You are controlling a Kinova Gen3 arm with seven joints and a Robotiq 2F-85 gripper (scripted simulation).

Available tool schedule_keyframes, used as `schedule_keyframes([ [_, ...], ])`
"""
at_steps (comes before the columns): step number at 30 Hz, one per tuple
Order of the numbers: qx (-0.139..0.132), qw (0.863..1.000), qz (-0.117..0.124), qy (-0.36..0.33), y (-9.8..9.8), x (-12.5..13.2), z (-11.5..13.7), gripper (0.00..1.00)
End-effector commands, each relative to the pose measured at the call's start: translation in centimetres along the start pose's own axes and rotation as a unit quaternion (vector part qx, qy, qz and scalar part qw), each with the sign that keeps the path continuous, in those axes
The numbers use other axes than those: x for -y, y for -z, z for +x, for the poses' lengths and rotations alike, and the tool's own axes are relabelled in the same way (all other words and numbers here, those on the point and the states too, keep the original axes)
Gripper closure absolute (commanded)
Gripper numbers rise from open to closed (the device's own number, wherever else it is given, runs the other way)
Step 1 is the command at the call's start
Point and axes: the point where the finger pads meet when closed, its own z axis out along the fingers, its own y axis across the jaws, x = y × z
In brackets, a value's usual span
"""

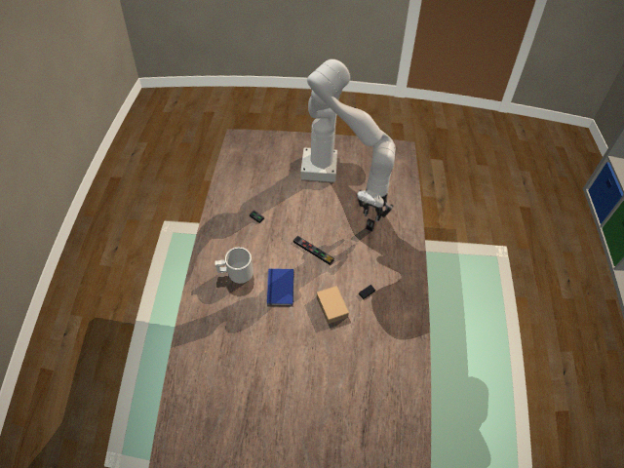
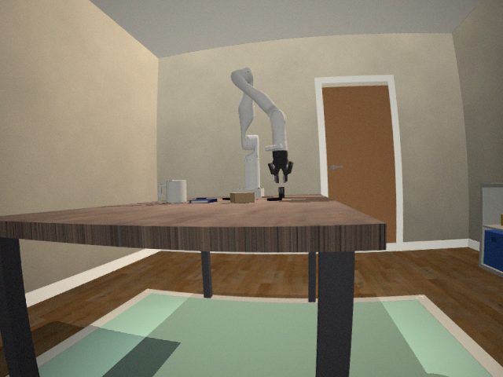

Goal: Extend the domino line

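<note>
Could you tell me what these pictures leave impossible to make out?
- Standing domino under the end effector: its pips, too small in both views.
- Line of dominoes: coloured marks show from the top, but end values are too small; in the exterior view the tan box and the low angle hide it.
- Flat black domino: face-down, value hidden.
- Domino far from the arm: marks too small to read.

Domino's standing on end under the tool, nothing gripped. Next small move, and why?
Probably a light sideways nudge, then pull clear. The tool hangs part open and empty above the upright domino, with a visible gap between them, so its face isn't readable yet. Tipping it away from the domino line should let it fall flat untouched and keep the line undisturbed.
</note>
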Motion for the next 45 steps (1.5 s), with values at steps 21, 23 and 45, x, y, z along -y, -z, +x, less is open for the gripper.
schedule_keyframes([
  [21, -0.001, 1.000, 0.001, 0.000, -1.00, 0.04, 0.02, 0.52],
  [23, -0.001, 1.000, 0.001, 0.000, -1.00, 0.04, 0.02, 0.52],
  [45, -0.001, 1.000, 0.001, 0.000, -1.00, 0.04, 0.02, 0.52],
])
